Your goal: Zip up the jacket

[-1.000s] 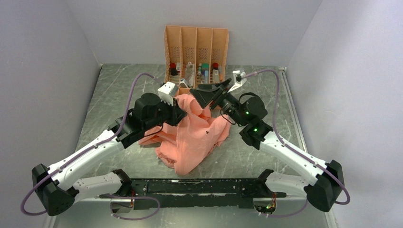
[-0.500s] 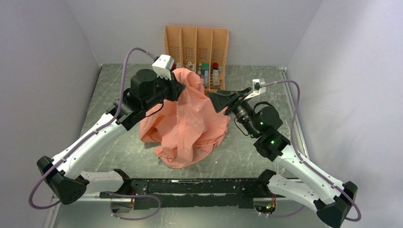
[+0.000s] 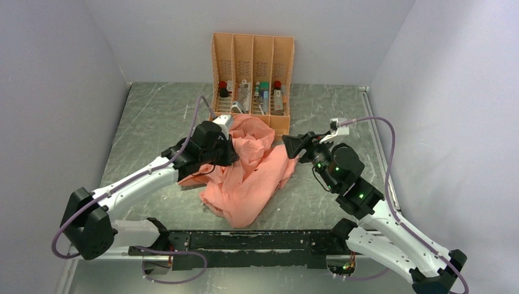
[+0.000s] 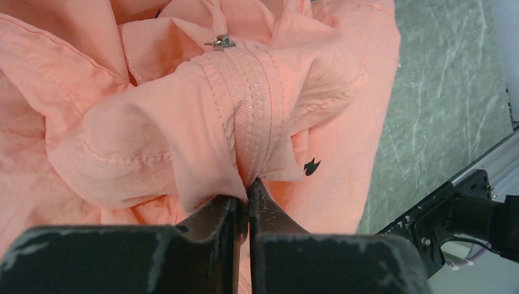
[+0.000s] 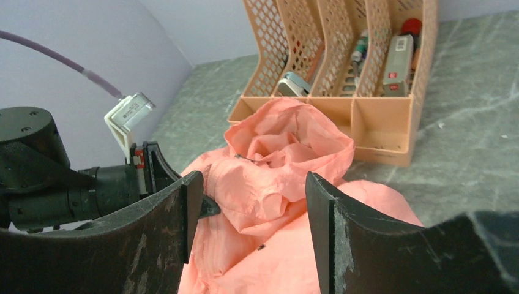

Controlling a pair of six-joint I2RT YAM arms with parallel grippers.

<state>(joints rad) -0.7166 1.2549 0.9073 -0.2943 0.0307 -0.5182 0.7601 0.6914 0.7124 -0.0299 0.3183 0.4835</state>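
Top view: the left hand (image 3: 229, 147) had dropped from its raised position. The jacket (image 3: 251, 177), lifted before, lay heaped at frame centre on the counter (image 3: 153, 122). The right hand (image 3: 294, 146) had backed off, clear of the cloth.

Left wrist: the hand was pinched fully closed on the zipper tape (image 4: 251, 110). The slider (image 4: 223, 43), upper centre, had been drawn along the zip, so zipping was judged begun.

Right wrist: the hand was well open and empty.

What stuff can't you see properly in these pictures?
- Top view: where the left gripper pinches the jacket, hidden by its own wrist.
- Left wrist view: the zipper tape below the pinch, behind the gripper.
- All views: the sleeves, lost in crumpled folds.
- Top view: items in the orange rack, too small to name.
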